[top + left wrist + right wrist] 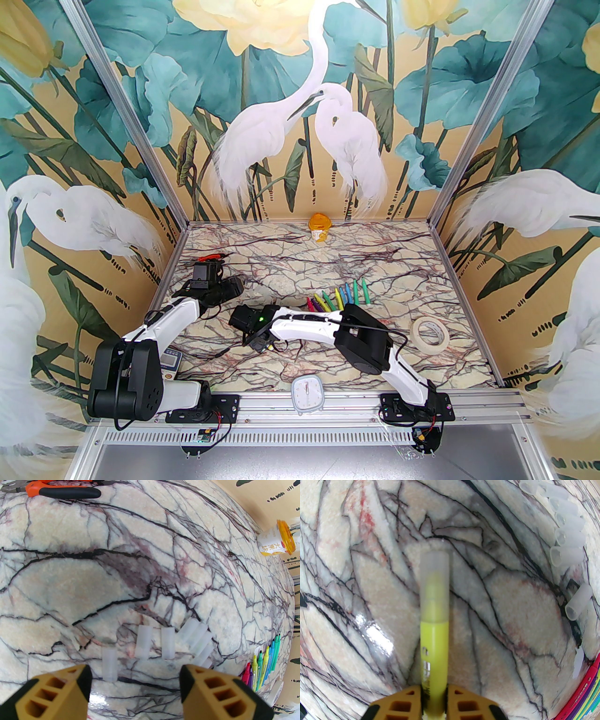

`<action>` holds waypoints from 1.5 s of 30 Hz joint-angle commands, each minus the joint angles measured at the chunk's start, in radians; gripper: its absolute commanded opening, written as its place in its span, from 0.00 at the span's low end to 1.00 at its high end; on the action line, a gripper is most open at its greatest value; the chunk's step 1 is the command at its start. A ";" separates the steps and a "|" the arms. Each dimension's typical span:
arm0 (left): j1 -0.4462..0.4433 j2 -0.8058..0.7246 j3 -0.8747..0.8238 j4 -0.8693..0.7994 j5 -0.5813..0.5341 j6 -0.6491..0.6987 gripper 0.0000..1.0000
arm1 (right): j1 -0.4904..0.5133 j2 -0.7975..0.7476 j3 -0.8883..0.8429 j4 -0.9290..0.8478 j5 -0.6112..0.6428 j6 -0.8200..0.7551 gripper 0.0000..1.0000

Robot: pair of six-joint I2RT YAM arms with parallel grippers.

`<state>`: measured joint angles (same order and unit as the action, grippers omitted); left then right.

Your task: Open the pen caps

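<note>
My right gripper (434, 698) is shut on a yellow pen (434, 641) that points away over the marble table. A clear pen cap (434, 573) sits on the pen's tip. Several loose pen caps (564, 534) lie in a row at the upper right, with one more cap (579, 601) below them. My left gripper (134, 684) hangs open and empty well above the table. A loose cap (109, 665) lies below its fingers, and other caps (167, 643) lie beyond it. A row of uncapped coloured pens (337, 297) lies at centre right, behind the right arm (304, 326).
Orange-handled pliers (61, 490) lie at the back left. A yogurt cup with an orange lid (320, 227) lies by the back wall. A tape roll (430, 332) is at the right, a small white clock (306, 395) at the front edge, and a scale (168, 363) beside the left arm.
</note>
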<state>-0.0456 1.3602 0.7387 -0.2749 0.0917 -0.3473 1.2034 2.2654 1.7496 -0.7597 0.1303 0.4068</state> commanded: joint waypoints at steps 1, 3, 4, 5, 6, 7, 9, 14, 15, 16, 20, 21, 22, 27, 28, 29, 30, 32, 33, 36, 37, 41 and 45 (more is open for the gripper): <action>0.007 -0.034 -0.020 0.029 0.044 0.014 0.67 | -0.010 -0.031 -0.081 0.059 -0.015 0.018 0.12; 0.007 -0.047 -0.028 0.042 0.062 0.018 0.67 | -0.019 -0.079 -0.138 0.114 -0.031 0.023 0.09; 0.006 -0.054 -0.034 0.050 0.069 0.020 0.67 | -0.023 -0.106 -0.170 0.149 -0.041 0.024 0.08; 0.008 -0.060 -0.037 0.056 0.075 0.020 0.67 | -0.029 -0.129 -0.198 0.178 -0.049 0.024 0.07; 0.007 -0.065 -0.039 0.061 0.084 0.022 0.67 | -0.034 -0.156 -0.229 0.210 -0.057 0.024 0.06; 0.007 -0.068 -0.042 0.067 0.094 0.021 0.67 | -0.039 -0.182 -0.258 0.238 -0.063 0.024 0.06; 0.007 -0.072 -0.045 0.078 0.120 0.021 0.67 | -0.049 -0.227 -0.307 0.283 -0.073 0.024 0.05; 0.007 -0.072 -0.060 0.121 0.203 0.008 0.68 | -0.084 -0.325 -0.411 0.356 -0.091 0.026 0.02; 0.007 -0.073 -0.061 0.126 0.218 0.007 0.67 | -0.093 -0.344 -0.433 0.372 -0.095 0.027 0.02; 0.007 -0.073 -0.059 0.129 0.230 0.006 0.67 | -0.100 -0.360 -0.454 0.386 -0.099 0.028 0.02; 0.006 -0.072 -0.052 0.150 0.328 0.000 0.67 | -0.139 -0.440 -0.548 0.451 -0.114 0.041 0.01; 0.006 -0.068 -0.052 0.163 0.366 -0.003 0.67 | -0.148 -0.460 -0.578 0.471 -0.118 0.040 0.01; 0.005 -0.065 -0.051 0.174 0.402 -0.008 0.66 | -0.155 -0.480 -0.600 0.490 -0.118 0.043 0.00; -0.009 -0.030 -0.055 0.262 0.566 -0.036 0.63 | -0.193 -0.584 -0.715 0.570 -0.121 0.022 0.00; -0.013 -0.023 -0.053 0.280 0.602 -0.044 0.63 | -0.199 -0.600 -0.732 0.582 -0.120 0.019 0.00; -0.020 -0.013 -0.051 0.302 0.641 -0.056 0.62 | -0.206 -0.619 -0.751 0.591 -0.120 0.017 0.00; -0.029 -0.002 -0.050 0.330 0.672 -0.069 0.62 | -0.213 -0.635 -0.766 0.601 -0.121 0.014 0.00; -0.052 0.012 -0.039 0.354 0.715 -0.078 0.62 | -0.223 -0.663 -0.788 0.612 -0.121 0.008 0.00; -0.065 0.019 -0.033 0.364 0.735 -0.082 0.62 | -0.225 -0.677 -0.800 0.619 -0.121 0.005 0.00; -0.094 0.045 -0.026 0.435 0.807 -0.121 0.61 | -0.233 -0.711 -0.825 0.635 -0.118 -0.003 0.00; -0.104 0.053 -0.022 0.446 0.820 -0.129 0.61 | -0.233 -0.719 -0.830 0.639 -0.116 -0.003 0.00; -0.159 0.090 0.007 0.456 0.863 -0.116 0.60 | -0.238 -0.744 -0.846 0.651 -0.112 -0.004 0.00; -0.187 0.120 0.028 0.435 0.870 -0.102 0.55 | -0.240 -0.759 -0.852 0.653 -0.106 -0.004 0.00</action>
<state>-0.2214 1.4563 0.7353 0.1410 0.9051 -0.4530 0.9680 1.5345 0.9100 -0.1352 0.0212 0.4171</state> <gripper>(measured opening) 0.561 0.141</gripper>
